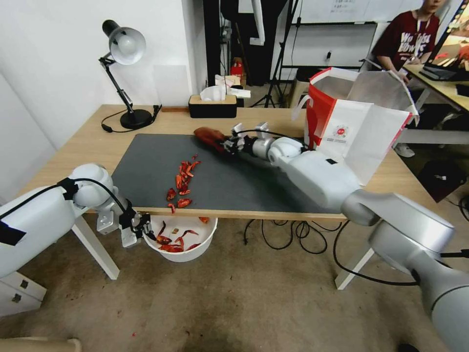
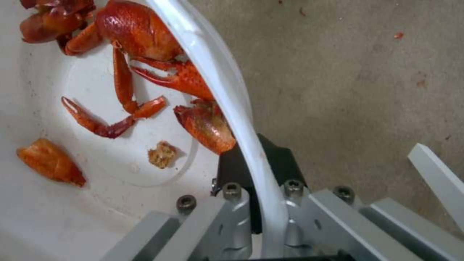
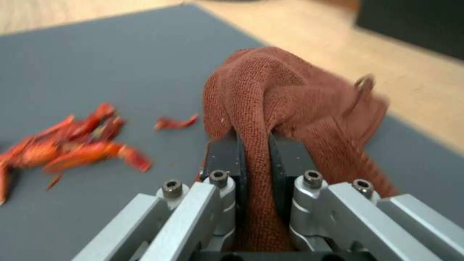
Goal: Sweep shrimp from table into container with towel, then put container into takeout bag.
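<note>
Left gripper (image 1: 142,229) pinches the container (image 1: 207,237) rim below the table (image 1: 73,146) edge — right gripper (image 1: 225,144) clamps the towel (image 1: 209,137) beyond the shrimp (image 1: 181,183) on the mat (image 1: 234,181).

White walls, mottled floor (image 1: 234,303), desk lamp (image 1: 124,73).

Container (image 1: 202,234) far rim under table (image 1: 146,122) edge.
</note>
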You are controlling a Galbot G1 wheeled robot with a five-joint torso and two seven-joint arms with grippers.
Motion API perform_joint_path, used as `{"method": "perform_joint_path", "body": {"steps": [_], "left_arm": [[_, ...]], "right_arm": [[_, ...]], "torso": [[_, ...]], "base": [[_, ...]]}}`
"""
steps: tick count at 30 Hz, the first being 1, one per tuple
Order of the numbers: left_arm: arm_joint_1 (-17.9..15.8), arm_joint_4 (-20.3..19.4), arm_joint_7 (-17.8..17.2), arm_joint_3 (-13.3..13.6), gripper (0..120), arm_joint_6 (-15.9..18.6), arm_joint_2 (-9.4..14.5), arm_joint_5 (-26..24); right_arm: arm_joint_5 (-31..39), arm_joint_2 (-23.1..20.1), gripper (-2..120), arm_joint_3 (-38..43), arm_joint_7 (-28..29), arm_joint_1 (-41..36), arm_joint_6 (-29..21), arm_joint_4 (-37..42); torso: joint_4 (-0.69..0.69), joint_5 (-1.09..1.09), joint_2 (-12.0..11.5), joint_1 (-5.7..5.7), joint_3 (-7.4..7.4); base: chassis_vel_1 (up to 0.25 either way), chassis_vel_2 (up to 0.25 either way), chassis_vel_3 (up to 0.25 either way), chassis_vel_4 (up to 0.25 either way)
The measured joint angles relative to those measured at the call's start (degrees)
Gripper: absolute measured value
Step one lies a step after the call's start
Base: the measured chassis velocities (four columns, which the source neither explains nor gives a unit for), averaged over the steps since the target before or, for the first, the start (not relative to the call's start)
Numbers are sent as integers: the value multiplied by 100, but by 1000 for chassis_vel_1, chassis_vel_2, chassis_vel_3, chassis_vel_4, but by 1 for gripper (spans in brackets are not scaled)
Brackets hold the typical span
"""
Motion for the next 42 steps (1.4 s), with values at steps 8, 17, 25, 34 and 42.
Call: {"method": "perform_joint_path", "body": {"steps": [8,17,25,34,42], "left_arm": [[145,28,-23,-188,0,-9,16,67],[155,52,-40,-270,0,-9,25,82],[249,10,-52,-367,0,-7,77,85],[175,-16,-55,-371,0,-7,123,82],[139,0,-75,-357,0,-7,168,67]], "right_arm": [[197,-170,8,-367,-313,-105,-42,344],[378,-319,8,-645,-443,-159,-46,736],[564,-757,8,-961,-408,-192,-54,1405],[699,-1255,8,-1169,-249,-388,-126,2412],[762,-1424,8,-1298,-116,-479,-177,2952]], "torso": [[-3,1,1,-1,-2],[0,2,2,-1,-2],[2,3,3,-2,-2],[-4,3,2,-1,-1],[-1,2,1,0,0]], "base": [[0,0,0,0],[0,0,0,0],[0,0,0,0],[0,0,0,0],[0,0,0,0]]}}
